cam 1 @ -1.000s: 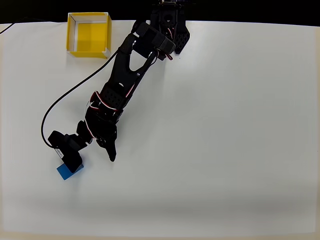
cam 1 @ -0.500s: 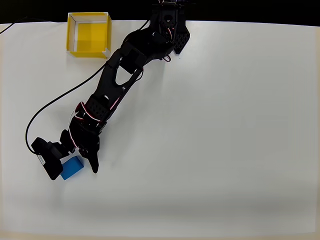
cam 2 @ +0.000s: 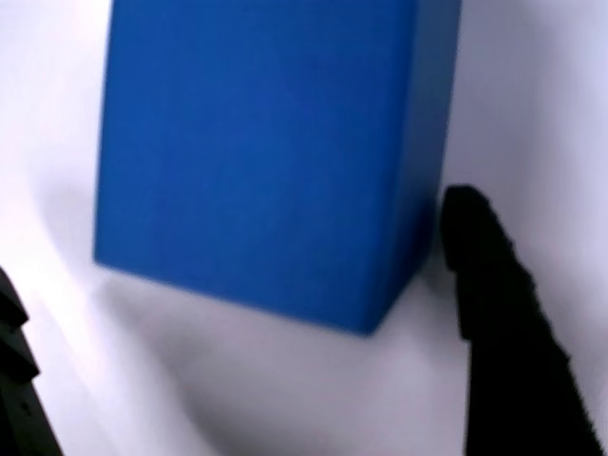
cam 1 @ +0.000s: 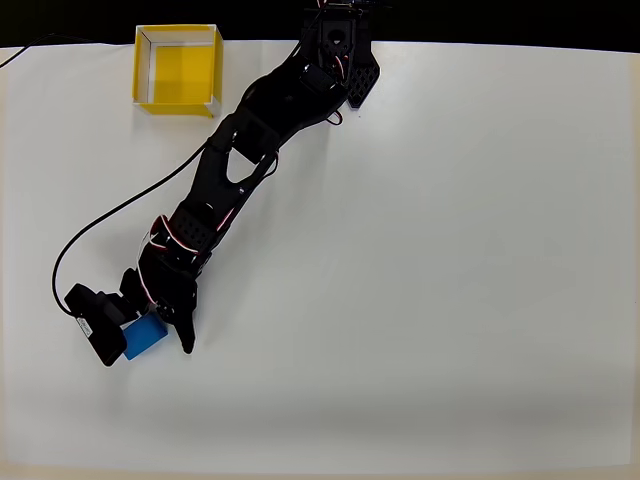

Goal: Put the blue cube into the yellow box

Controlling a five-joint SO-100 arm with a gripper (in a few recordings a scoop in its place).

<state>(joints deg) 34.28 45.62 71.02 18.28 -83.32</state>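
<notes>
The blue cube (cam 1: 146, 338) lies on the white table at the lower left of the overhead view. My gripper (cam 1: 148, 347) is down at the cube and open, with one black finger on each side of it. In the wrist view the blue cube (cam 2: 266, 152) is very close, and my gripper (cam 2: 233, 247) straddles it. The right finger (cam 2: 494, 313) is close against the cube's right edge. The left finger (cam 2: 14, 380) stands apart from it, with bare table between. The yellow box (cam 1: 177, 70) sits far off at the table's top left, open-topped with nothing in it.
My arm stretches diagonally from its base (cam 1: 340, 60) at the top edge down to the cube. A black cable (cam 1: 110, 215) loops over the table left of the arm. The white table (cam 1: 450, 260) spreads out to the right.
My arm has swung left and stretched further out. The cube, earlier half hidden under the wrist, now lies between the fingers. The right finger has drawn closer to it.
</notes>
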